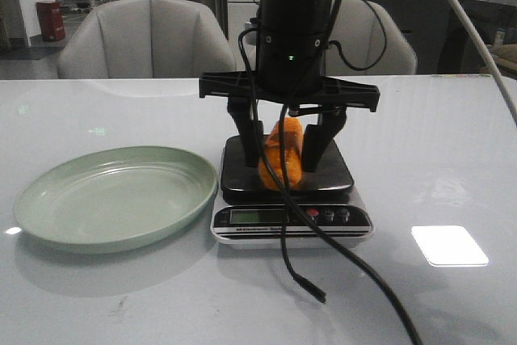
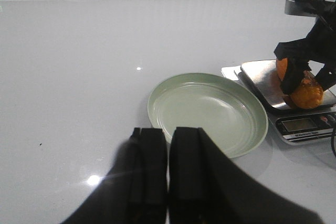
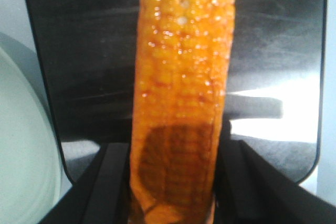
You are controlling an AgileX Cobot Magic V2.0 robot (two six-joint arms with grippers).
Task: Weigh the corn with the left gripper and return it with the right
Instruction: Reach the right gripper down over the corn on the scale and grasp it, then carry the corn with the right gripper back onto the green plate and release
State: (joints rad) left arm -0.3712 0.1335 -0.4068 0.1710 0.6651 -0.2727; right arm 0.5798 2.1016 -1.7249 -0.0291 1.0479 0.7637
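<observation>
Orange corn cob (image 1: 282, 153) lies on your kitchen scale's (image 1: 287, 199) steel platform, right hand (image 1: 286, 149) clamped around it. Left hand (image 2: 167, 174) sits pressed together, empty, well above the table. Return step, judging by this: next you lift the corn clear and carry it to the plate.

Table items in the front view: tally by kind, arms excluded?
Corn cob: 1, between the right pincer's fingers, over the scale
Kitchen scale: 1
Green plate: 1, nothing on it
Total: 3
</observation>
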